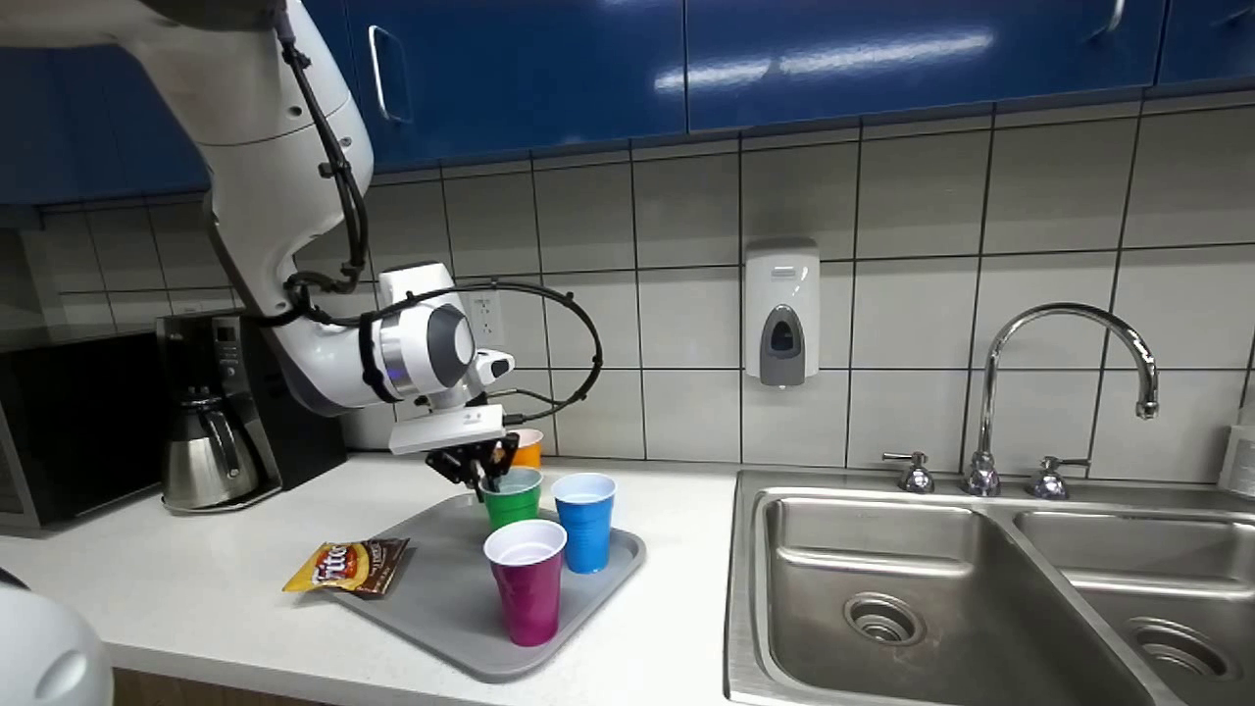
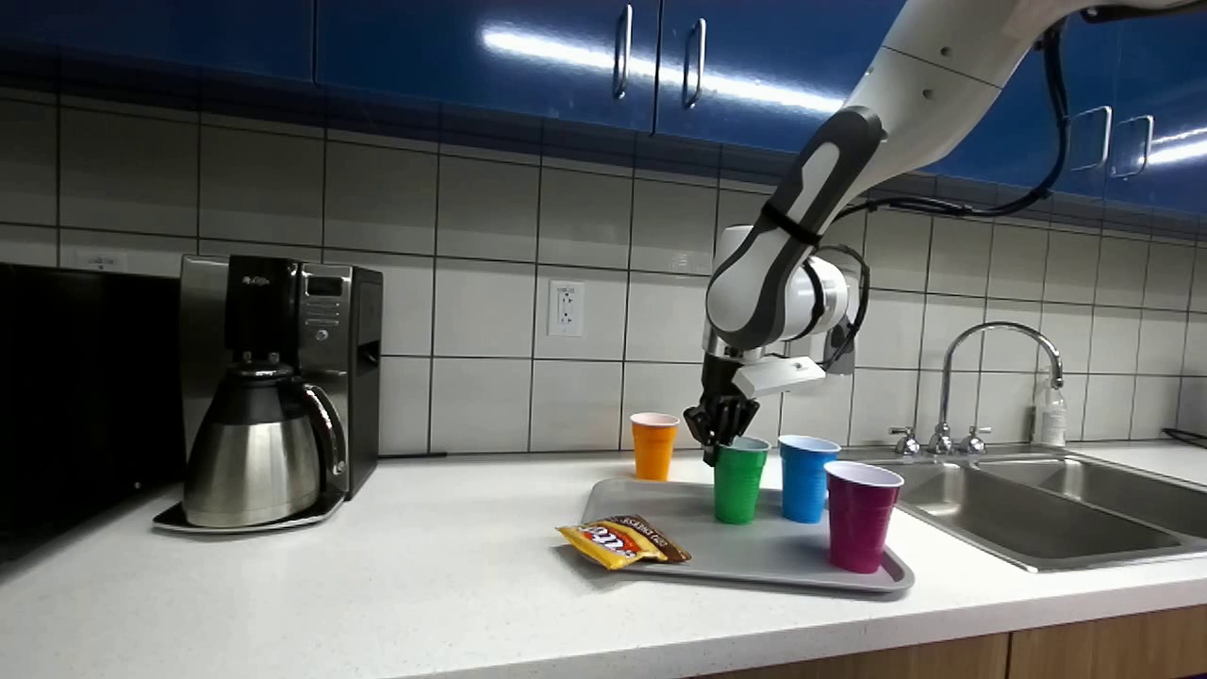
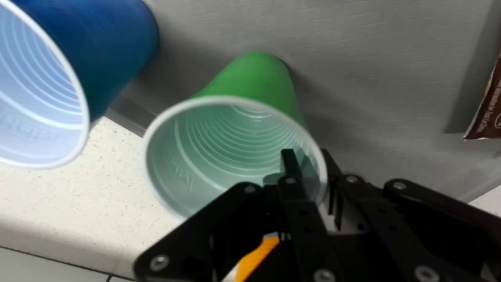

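from left to right in an exterior view, a snack bag [image 2: 622, 543] is laid partly on a grey tray [image 2: 754, 558], an orange cup [image 2: 653, 450] is set behind it, and by the gripper [image 3: 307, 154], fingers narrowly parted, the wall of the upright green cup [image 2: 740, 490] on the tray is straddled. then a blue cup [image 2: 806, 483] and a purple cup [image 2: 860, 528] are seen. gripping or releasing the rim seems in hand, and next a straight path is called for.
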